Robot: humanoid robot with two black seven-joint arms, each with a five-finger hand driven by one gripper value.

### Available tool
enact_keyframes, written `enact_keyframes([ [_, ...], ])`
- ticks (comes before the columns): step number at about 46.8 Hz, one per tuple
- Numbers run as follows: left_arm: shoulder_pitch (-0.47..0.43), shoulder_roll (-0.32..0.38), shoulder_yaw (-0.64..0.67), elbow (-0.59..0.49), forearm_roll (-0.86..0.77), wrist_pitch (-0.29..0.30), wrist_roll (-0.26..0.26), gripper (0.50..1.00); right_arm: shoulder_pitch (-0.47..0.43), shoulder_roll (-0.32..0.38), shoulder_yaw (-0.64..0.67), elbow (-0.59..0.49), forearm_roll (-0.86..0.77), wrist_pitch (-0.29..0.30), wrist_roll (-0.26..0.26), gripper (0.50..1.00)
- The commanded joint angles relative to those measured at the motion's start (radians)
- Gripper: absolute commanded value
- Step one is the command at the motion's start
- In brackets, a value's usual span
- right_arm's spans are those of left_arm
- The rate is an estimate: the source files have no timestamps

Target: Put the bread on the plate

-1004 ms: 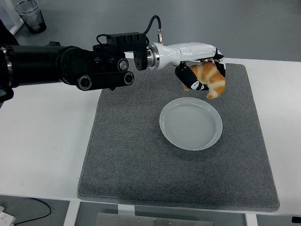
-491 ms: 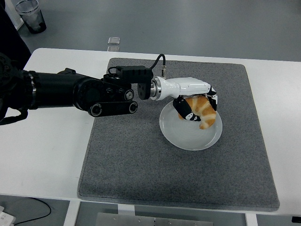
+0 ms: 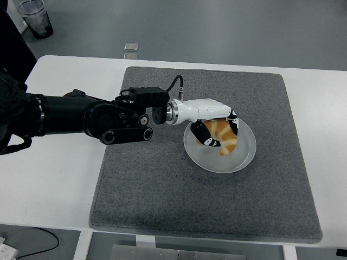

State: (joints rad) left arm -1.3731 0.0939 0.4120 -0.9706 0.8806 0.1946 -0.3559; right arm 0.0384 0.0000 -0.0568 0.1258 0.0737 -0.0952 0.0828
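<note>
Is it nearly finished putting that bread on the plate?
Nearly. The golden-brown bread roll is already over the round white plate on the grey mat. The left robot hand is closed around it. Left: opening the fingers and pulling the arm away.

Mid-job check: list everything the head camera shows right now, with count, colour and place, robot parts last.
bread: one, golden brown, over the plate's middle, in the left hand's grasp
plate: one, pale grey, round, on the mat right of centre
mat: one, dark grey, covering the middle of the table
table: one, white, under everything
cup: one, clear with dark contents, on the floor at top left
small clear container: one, transparent, just beyond the table's far edge
cable: one, black, on the floor at bottom left
left hand: one, white and black, fingers curled around the bread above the plate
right hand: not in view
</note>
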Motion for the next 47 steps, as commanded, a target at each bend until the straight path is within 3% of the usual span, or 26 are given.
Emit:
enact_keyframes([
  [1,0.002,-0.003,-0.001,0.004,0.000,0.000,0.000,0.500,0.000,0.000,0.000,0.000,0.000,0.000,0.000,0.952],
  [47,0.039,-0.036,0.013,0.044,0.000,0.000,0.002,0.500,0.000,0.000,0.000,0.000,0.000,0.000,0.000,0.952],
])
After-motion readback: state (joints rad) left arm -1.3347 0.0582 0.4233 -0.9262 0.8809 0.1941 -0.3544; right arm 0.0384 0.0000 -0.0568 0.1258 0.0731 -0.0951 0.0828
